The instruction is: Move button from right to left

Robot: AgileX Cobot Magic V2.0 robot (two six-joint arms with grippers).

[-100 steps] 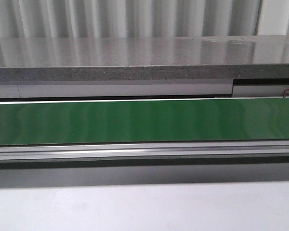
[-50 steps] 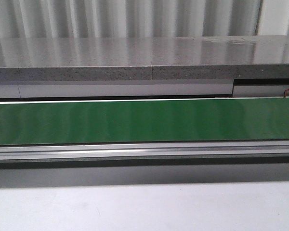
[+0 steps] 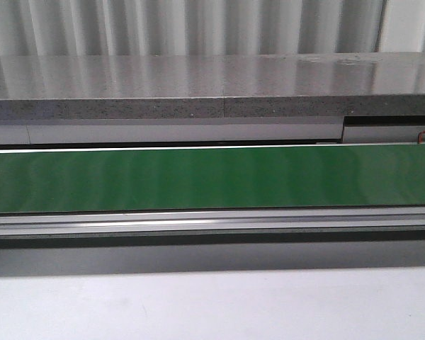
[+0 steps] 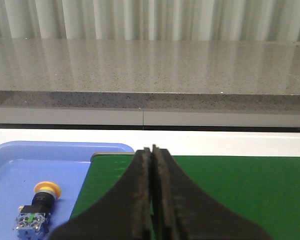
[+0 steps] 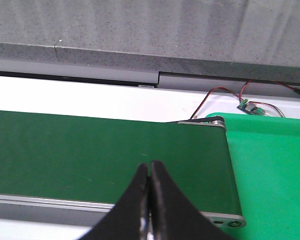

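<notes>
Already a button (image 4: 37,207) lies in the tray (image 4: 20,155) off the belt's (image 3: 212,177) end, so both closed, empty grippers (image 4: 151,200) (image 5: 149,200) should wait.

From the front camera I get neither arm, and the green conveyor belt (image 3: 212,177) runs off both side edges. On the left wrist, my closed left gripper (image 4: 152,200) covers part of the belt, the blue tray (image 4: 20,170) is cut off, and the button (image 4: 37,207) has its lower body clipped.
</notes>
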